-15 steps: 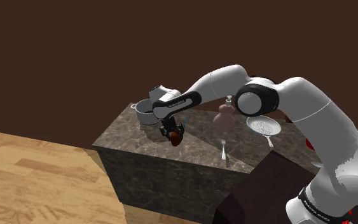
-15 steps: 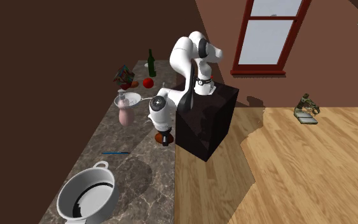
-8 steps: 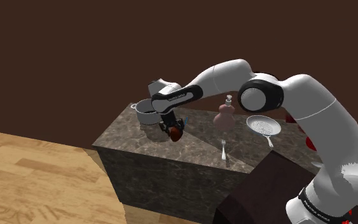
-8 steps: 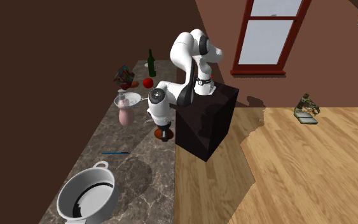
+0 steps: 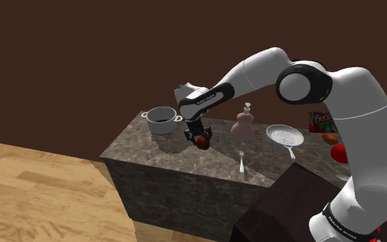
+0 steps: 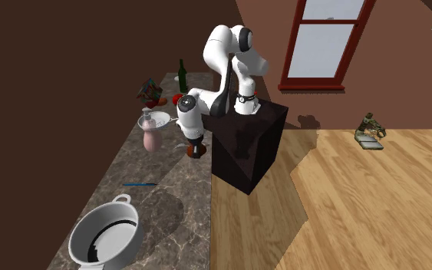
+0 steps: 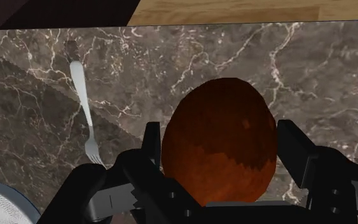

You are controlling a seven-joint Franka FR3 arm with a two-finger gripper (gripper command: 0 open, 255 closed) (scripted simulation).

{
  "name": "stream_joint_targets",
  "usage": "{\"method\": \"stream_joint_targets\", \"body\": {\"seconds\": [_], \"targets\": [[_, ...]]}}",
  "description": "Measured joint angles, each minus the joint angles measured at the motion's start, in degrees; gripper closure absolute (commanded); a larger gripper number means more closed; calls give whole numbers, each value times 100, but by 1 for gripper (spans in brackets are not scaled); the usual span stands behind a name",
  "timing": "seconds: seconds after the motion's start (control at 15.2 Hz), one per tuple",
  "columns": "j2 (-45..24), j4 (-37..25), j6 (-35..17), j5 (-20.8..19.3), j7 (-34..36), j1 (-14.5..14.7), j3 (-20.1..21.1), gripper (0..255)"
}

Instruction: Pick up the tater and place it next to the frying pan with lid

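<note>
The gripper [image 5: 200, 139] clasps the reddish-brown tater [image 7: 219, 146] between its two black fingers, over the dark marble counter [image 5: 157, 155]. In the shoulder view it hangs between the grey pot [image 5: 162, 119] on the left and the pink bottle [image 5: 243, 124] on the right. The white frying pan [image 5: 284, 135] lies further right, with a fork [image 5: 242, 162] near it.

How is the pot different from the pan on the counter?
The pot is deep with two small side handles; the pan is shallow with one long handle. The pan's inside looks speckled; the pot's looks plain. The pot stands at the counter's end, at the shoulder view's left; the pan sits beside a pink bottle. Both are pale, upright and without a lid.
</note>
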State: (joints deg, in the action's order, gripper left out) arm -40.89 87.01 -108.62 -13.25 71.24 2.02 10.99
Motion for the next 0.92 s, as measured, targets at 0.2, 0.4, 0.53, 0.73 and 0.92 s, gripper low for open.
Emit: {"method": "stream_joint_targets", "body": {"seconds": [0.2, 0.4, 0.53, 0.73, 0.92], "targets": [[538, 928, -413, -10, -166, -270, -35, 255], [988, 1692, -760, -29, -351, -513, -89, 255], [1182, 2066, -968, -60, -506, -677, -149, 255], [1599, 2674, -1203, -82, -735, -909, -227, 255], [1898, 3223, -1503, -146, -983, -1146, -346, 255]]}}
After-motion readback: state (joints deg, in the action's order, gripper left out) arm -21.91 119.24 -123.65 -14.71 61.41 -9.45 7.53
